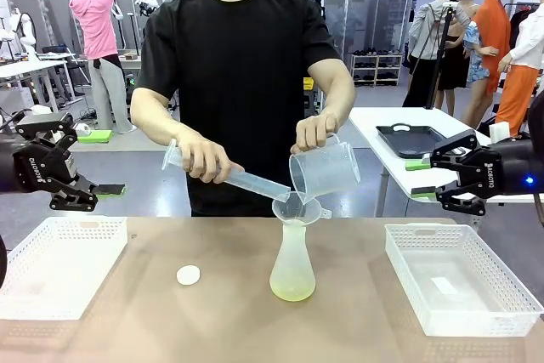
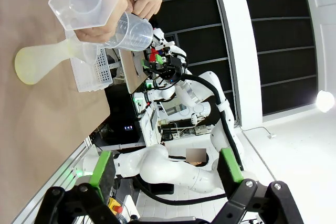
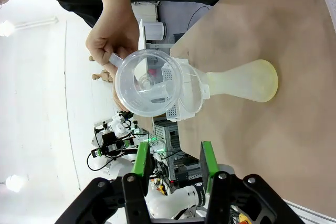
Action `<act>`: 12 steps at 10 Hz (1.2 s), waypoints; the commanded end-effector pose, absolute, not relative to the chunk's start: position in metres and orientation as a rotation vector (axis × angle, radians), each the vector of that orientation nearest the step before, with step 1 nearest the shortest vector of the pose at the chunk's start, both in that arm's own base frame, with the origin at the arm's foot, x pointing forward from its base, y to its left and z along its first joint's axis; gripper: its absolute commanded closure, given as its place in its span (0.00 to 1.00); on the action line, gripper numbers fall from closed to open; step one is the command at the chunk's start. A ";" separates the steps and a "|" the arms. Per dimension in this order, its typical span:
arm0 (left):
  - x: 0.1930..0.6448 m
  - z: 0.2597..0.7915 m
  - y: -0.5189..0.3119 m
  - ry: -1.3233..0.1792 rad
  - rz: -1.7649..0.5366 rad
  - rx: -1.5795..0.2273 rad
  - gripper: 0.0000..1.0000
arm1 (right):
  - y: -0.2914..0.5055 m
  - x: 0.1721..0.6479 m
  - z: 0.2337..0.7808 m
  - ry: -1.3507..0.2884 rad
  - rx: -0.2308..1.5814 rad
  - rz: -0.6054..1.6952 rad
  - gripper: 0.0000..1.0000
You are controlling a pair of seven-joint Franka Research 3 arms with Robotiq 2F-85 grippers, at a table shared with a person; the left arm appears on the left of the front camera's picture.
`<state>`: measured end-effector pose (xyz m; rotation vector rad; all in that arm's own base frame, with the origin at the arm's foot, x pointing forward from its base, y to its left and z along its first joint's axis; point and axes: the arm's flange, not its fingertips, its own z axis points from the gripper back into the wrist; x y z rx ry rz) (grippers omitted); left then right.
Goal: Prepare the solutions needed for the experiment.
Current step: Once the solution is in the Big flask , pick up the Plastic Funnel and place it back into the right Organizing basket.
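A clear conical flask (image 1: pixel 292 265) stands mid-table with a funnel (image 1: pixel 299 208) in its neck. The pale yellow-green solutions (image 1: pixel 292 288) pool in its base. Above the funnel the person tips a graduated cylinder (image 1: pixel 229 174) with one hand and a clear beaker (image 1: pixel 327 172) with the other. My left gripper (image 1: pixel 104 162) hovers open over the table's left side, nothing between its fingers (image 2: pixel 100 169). On the right, my right gripper (image 1: pixel 419 179) hangs with jaws partly apart and empty. Both wrist views show the flask (image 2: pixel 37 64) (image 3: pixel 247 80) lying well beyond the fingertips.
A white basket (image 1: pixel 59 265) sits at the table's left, another white basket (image 1: pixel 459 282) at the right. A small white round cap (image 1: pixel 188 275) lies left of the flask. A black tray (image 1: pixel 408 139) rests on a far table.
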<state>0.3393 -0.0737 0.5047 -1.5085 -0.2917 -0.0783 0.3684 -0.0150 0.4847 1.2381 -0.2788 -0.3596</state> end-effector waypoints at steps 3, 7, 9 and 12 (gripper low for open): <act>0.339 0.508 -0.077 -0.294 -0.074 -1.535 0.00 | -0.012 0.366 0.486 -0.280 1.254 -0.371 0.50; 0.339 0.508 -0.077 -0.294 -0.074 -1.535 0.00 | -0.012 0.366 0.486 -0.280 1.254 -0.371 0.50; 0.339 0.508 -0.077 -0.294 -0.074 -1.535 0.00 | -0.012 0.366 0.486 -0.280 1.254 -0.371 0.50; 0.339 0.508 -0.077 -0.294 -0.074 -1.535 0.00 | -0.012 0.366 0.486 -0.280 1.254 -0.371 0.50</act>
